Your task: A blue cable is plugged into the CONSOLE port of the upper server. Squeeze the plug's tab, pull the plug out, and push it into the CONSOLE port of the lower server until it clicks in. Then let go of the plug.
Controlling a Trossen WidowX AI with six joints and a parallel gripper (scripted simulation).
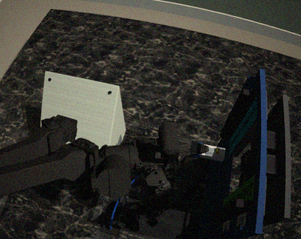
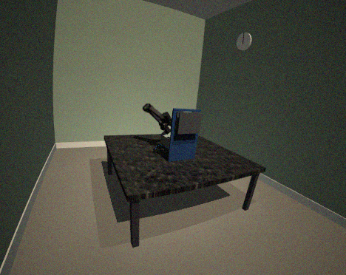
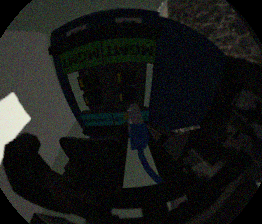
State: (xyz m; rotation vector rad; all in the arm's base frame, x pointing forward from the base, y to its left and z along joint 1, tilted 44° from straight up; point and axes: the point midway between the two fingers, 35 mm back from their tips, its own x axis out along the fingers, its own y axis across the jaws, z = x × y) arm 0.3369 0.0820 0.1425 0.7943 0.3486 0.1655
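Pale brushed-metal-looking wedge-shaped block (image 1: 79,106), toward nine o'clock in the top view: fine straight grain, satin, smooth. Dark veined stone-look rectangular tabletop (image 1: 158,64) (image 2: 163,166): mottled, resembling marble. Black jointed arm (image 1: 113,173) (image 2: 156,114), from eight o'clock to the centre in the top view: matt, metal or plastic, cannot tell. Blue upright panel (image 1: 262,144) (image 2: 182,151), at three o'clock there: smooth, evenly coated. Clear plastic-looking plug (image 1: 216,155) (image 3: 134,114): glossy where light strikes. Slender blue cable (image 1: 114,210) (image 3: 146,167): smooth, plastic-looking sheath. Pale green wall (image 2: 130,66): plain, matt.
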